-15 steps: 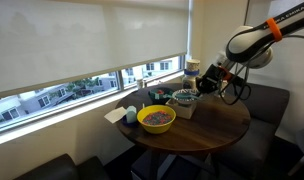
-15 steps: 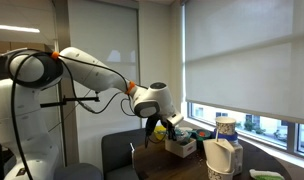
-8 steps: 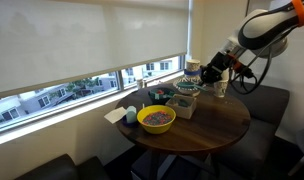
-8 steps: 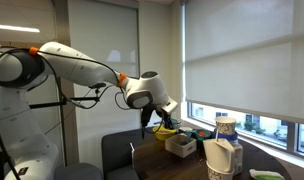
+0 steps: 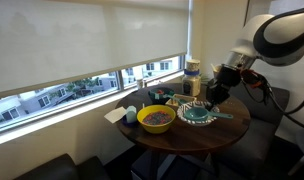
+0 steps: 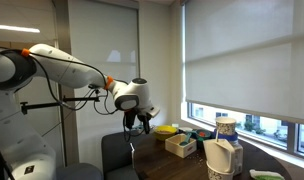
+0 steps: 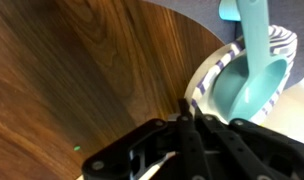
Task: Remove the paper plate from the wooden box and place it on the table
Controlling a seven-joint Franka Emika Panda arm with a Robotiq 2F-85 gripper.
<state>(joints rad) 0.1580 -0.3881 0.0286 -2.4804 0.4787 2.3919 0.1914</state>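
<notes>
My gripper [image 7: 187,112] is shut on the rim of the paper plate [image 7: 217,75], which has a striped pale rim. A teal utensil [image 7: 254,35] lies in the plate. In an exterior view the plate [image 5: 197,114] is low over the round dark-brown table [image 5: 207,138], beside the wooden box [image 5: 180,101], with my gripper [image 5: 209,95] at its far rim. I cannot tell whether the plate touches the table. In the opposite exterior view my gripper [image 6: 143,120] is well clear of the box [image 6: 180,144]; the plate is not discernible there.
A yellow bowl [image 5: 156,118] with colourful contents stands near the table's window side. White napkins [image 5: 119,115] lie at the table's edge. Stacked paper cups [image 5: 192,72] stand behind the box. A dark seat [image 5: 267,110] is behind the arm.
My gripper has carried the plate off the wooden box and over the table top, away from the window side.
</notes>
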